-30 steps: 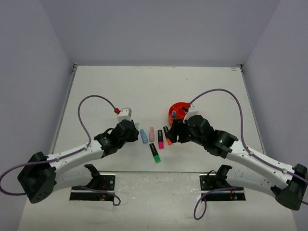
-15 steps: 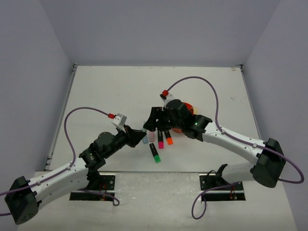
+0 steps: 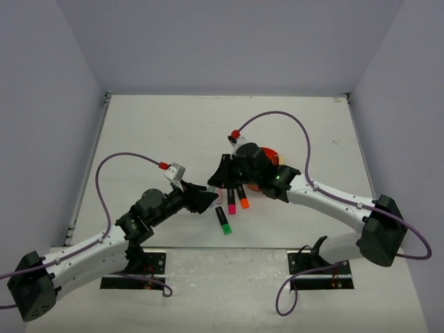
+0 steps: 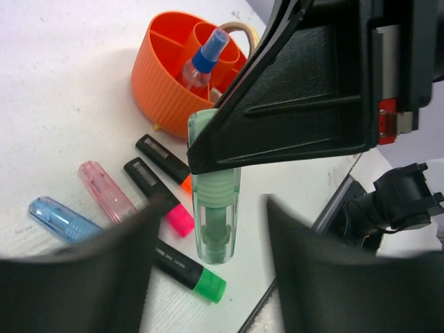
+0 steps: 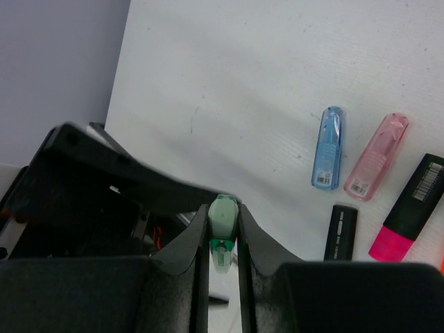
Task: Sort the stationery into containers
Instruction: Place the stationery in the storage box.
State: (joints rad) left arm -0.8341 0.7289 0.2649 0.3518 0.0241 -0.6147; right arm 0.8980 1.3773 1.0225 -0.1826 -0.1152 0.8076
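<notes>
A pastel green marker (image 4: 216, 201) hangs above the table, and my right gripper (image 5: 223, 229) is shut on its end (image 5: 223, 216). My left gripper (image 4: 215, 274) is open, its jaws standing apart on either side of that marker's cap without touching it. The two grippers meet left of the orange organiser (image 3: 275, 159). The organiser (image 4: 166, 76) holds a small clear bottle with a blue top (image 4: 206, 57) in a side compartment. On the table lie a blue marker (image 4: 59, 218), a pink one (image 4: 107, 191), and black ones with pink (image 4: 156, 195), orange (image 4: 163, 158) and green (image 4: 189, 268) caps.
The loose markers lie in a row between the arms, the green-capped one (image 3: 223, 220) nearest the front. Purple cables (image 3: 277, 118) arch over each arm. Two black base plates (image 3: 139, 267) sit at the near table edge.
Both arms swung to the middle and met. The right gripper shut on the green marker, and the left gripper, which had been shut, opened around it.
</notes>
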